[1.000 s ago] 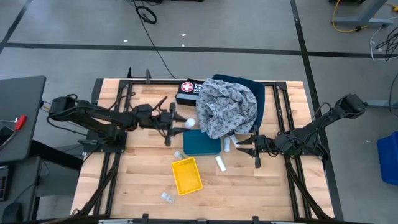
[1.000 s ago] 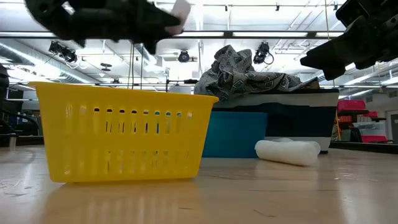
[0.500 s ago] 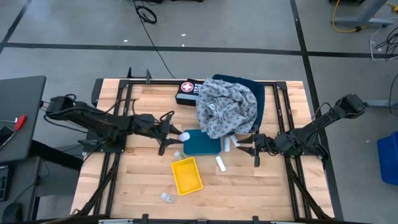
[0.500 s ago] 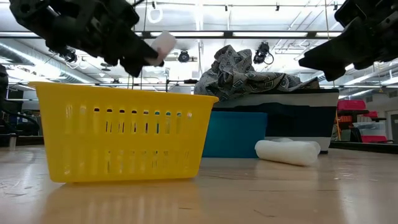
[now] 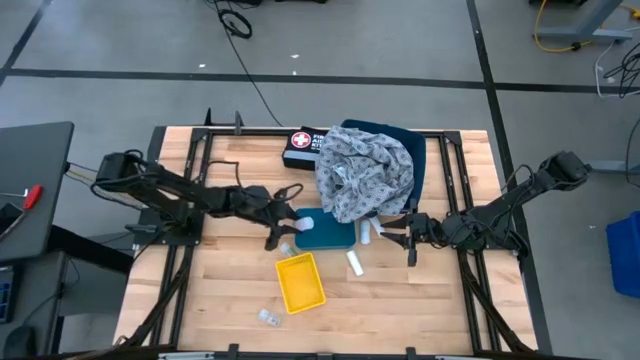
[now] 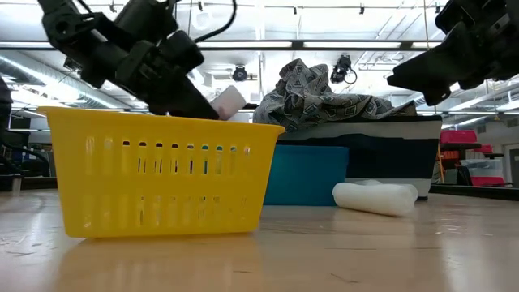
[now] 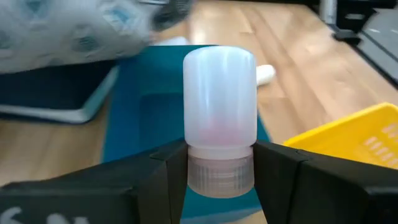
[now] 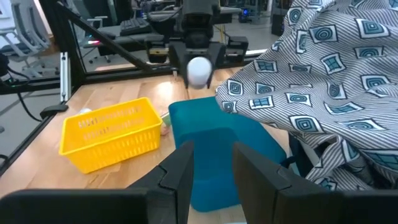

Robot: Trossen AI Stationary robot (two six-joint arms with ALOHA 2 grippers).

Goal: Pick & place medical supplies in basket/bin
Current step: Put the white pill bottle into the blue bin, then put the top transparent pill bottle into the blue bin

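- A black case [image 5: 300, 146] with a white cross on a red disc and white lettering too small to read is lying at the table's [image 5: 450, 300] far edge, just beside the grey patterned cloth [image 5: 365, 175].
- The left gripper [image 5: 283, 225] is clasping a small white bottle [image 7: 219, 118] by its ribbed translucent cap, one finger on each side; no label is showing on the bottle.
- In the left wrist view the bottle's long axis is running straight out from between the fingers, rounded bottom end leading; in the low view it [image 6: 228, 103] is tilting, sticking out of the gripper toward the cloth.
- The bottle is smooth and milky white, with a faint pink tint low in its body.
- In the high view it [image 5: 301, 224] is hanging over the left edge of the teal bin [image 5: 324, 230], between the cloth and the yellow basket [image 5: 300, 282].
- The grey cloth, printed with nested squares, is heaping over a dark navy box [image 5: 400, 137].
- Two white rolls [image 5: 355, 263] [image 5: 366, 231] are lying on the table beside the teal bin, both with long axes running roughly near to far.
- A small clear packet [image 5: 268, 318] is lying near the table's front edge.
- The right gripper [image 5: 399, 235] is hovering just right of the teal bin, fingers parted and holding nothing.
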